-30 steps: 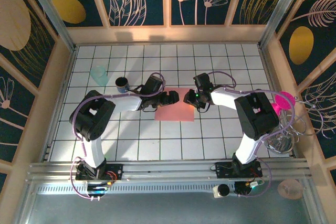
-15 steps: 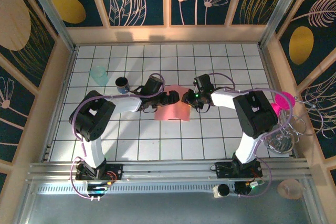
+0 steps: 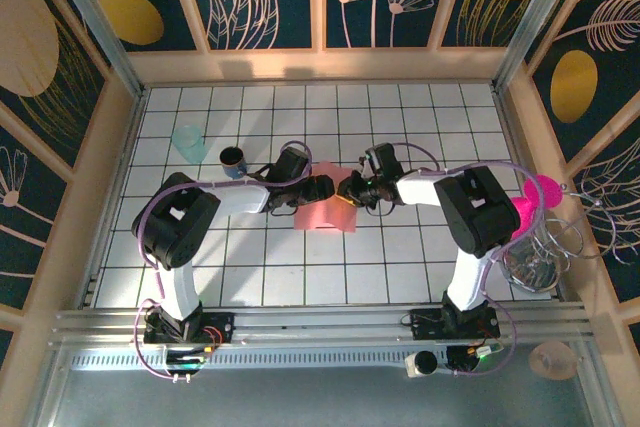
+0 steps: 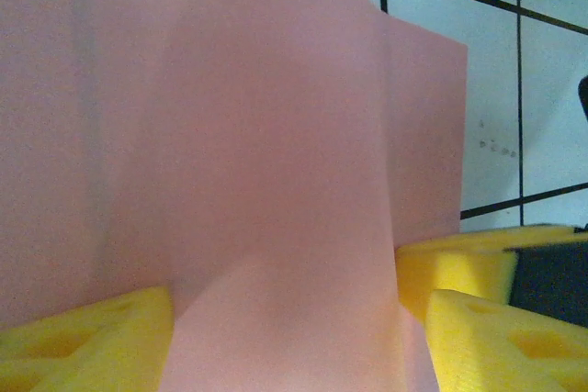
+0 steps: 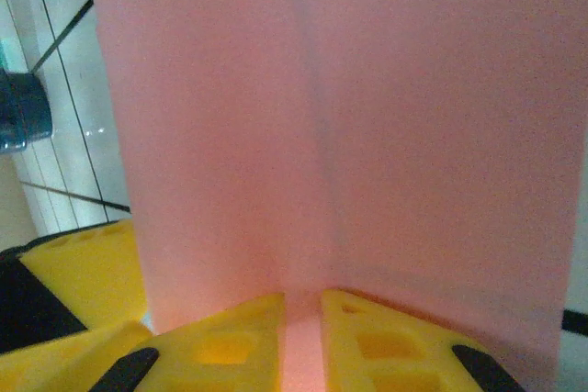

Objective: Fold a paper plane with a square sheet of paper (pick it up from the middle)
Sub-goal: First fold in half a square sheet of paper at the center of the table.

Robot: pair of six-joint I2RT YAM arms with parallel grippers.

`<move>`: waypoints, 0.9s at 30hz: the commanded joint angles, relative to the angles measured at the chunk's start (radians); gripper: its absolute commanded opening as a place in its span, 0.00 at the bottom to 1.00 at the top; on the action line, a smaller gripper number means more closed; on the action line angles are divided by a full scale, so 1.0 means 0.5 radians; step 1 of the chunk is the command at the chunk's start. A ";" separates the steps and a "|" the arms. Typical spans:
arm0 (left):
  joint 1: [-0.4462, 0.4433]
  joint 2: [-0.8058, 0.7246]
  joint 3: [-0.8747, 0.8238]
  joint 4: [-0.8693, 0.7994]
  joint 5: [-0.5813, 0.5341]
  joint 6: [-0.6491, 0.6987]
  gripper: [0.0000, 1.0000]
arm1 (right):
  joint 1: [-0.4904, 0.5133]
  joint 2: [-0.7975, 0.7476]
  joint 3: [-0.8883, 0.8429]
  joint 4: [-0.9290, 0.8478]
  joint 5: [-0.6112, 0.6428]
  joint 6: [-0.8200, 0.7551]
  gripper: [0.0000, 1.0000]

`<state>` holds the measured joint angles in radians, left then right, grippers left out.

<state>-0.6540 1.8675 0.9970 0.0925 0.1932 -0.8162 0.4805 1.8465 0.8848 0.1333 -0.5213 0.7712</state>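
Btwn R gripper tips, pink sheet, not pinched at crease

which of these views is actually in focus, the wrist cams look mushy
Top external: sharp and evenly lit across the tiled table. Left wrist: the pink sheet is too close and soft, while the tile lines behind it look crisper. Right wrist: the same sheet is soft too, only a faint crease readable.

One pink paper sheet at centre, two grippers, left gripper, right gripper, one dark cup far left, one pale teal cup far left, one magenta disc right.
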 commanded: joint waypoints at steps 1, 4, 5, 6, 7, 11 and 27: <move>-0.004 0.029 -0.037 -0.110 -0.054 0.000 0.68 | -0.003 -0.019 -0.057 0.101 -0.056 0.059 0.18; -0.005 0.026 -0.031 -0.120 -0.076 0.009 0.58 | -0.034 -0.106 -0.075 0.102 -0.025 0.037 0.18; -0.005 0.023 -0.028 -0.123 -0.084 0.014 0.56 | -0.046 -0.143 -0.082 0.102 -0.005 0.027 0.18; -0.005 0.017 -0.025 -0.124 -0.086 0.020 0.53 | -0.063 -0.192 -0.096 0.103 0.018 0.015 0.18; -0.002 0.017 -0.027 -0.124 -0.093 0.024 0.50 | -0.079 -0.251 -0.113 0.105 0.045 0.005 0.19; -0.004 -0.011 -0.018 -0.124 -0.120 0.044 0.43 | -0.142 -0.423 -0.180 0.106 0.150 -0.034 0.19; 0.080 -0.659 -0.172 0.352 0.306 -0.041 0.31 | -0.354 -0.908 -0.560 0.804 -0.217 0.058 0.54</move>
<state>-0.6395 1.5799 0.9417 0.1555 0.2325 -0.7887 0.3099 1.4288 0.6186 0.3656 -0.5159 0.7841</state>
